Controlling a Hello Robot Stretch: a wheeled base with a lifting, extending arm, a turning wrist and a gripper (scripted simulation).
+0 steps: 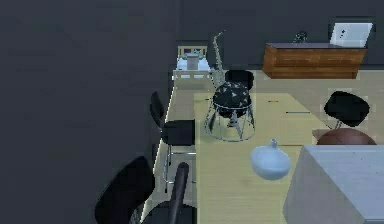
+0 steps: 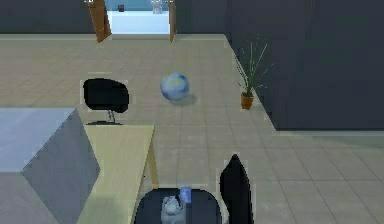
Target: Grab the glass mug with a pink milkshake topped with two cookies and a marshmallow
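In the forward view we are facing a dark wall on the left, with a near black chair (image 1: 125,190) and a second black chair (image 1: 170,125) standing along the edge of a long tan table (image 1: 230,175). On it a black dotted bowl on wire legs (image 1: 232,108) is sitting farther off and a pale blue vase (image 1: 270,160) nearer, just left of a grey box (image 1: 335,185). A wooden sideboard (image 1: 312,60) is standing at the far right.

In the arm side view an office chair (image 2: 105,97) is standing beyond the box and table, and a pale blue round thing (image 2: 176,88) is showing against the floor. At the bottom edge a small pale glassy thing (image 2: 172,208) is resting on a dark round surface (image 2: 148,212) — we cannot tell whether it is the mug. A tall chair back (image 2: 235,190) is standing just right of it, and a potted plant (image 2: 247,75) farther out. The gripper's state — we cannot tell.
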